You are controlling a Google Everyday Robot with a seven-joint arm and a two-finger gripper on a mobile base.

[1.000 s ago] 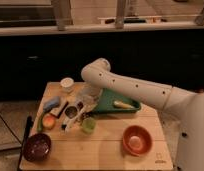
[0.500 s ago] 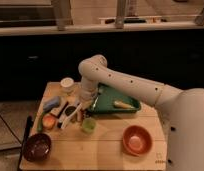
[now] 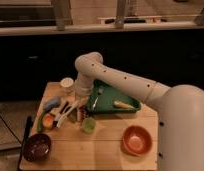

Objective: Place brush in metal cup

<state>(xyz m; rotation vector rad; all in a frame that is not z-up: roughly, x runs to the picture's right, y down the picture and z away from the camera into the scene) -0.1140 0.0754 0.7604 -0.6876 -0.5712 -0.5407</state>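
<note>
- The gripper [image 3: 79,106] hangs low over the middle of the wooden surface [image 3: 107,150], at the end of the white arm [image 3: 120,82] that bends down from above.
- The gripper is clenched, and it seems to grasp the upper end of the brush [image 3: 65,115].
- The brush is tilted. Its white handle runs from the gripper down and to the left, and the lower end is close to the surface.
- Just under the gripper there is a small dark round thing, which I take for the metal cup [image 3: 80,115]. The arm hides most of it.
- The brush is beside this cup, not inside it.
- A green cup [image 3: 88,125] stands just below the gripper, toward the front edge.
- A white cup [image 3: 67,84] stands behind the gripper, a little to the left.
- A green tray [image 3: 107,111] lies just to the right of the gripper, with a fork [image 3: 93,102] and a yellow thing [image 3: 124,104] in it.
- An orange bowl [image 3: 136,140] is well to the right and in front.
- A dark bowl [image 3: 36,148] is well to the left and in front.
</note>
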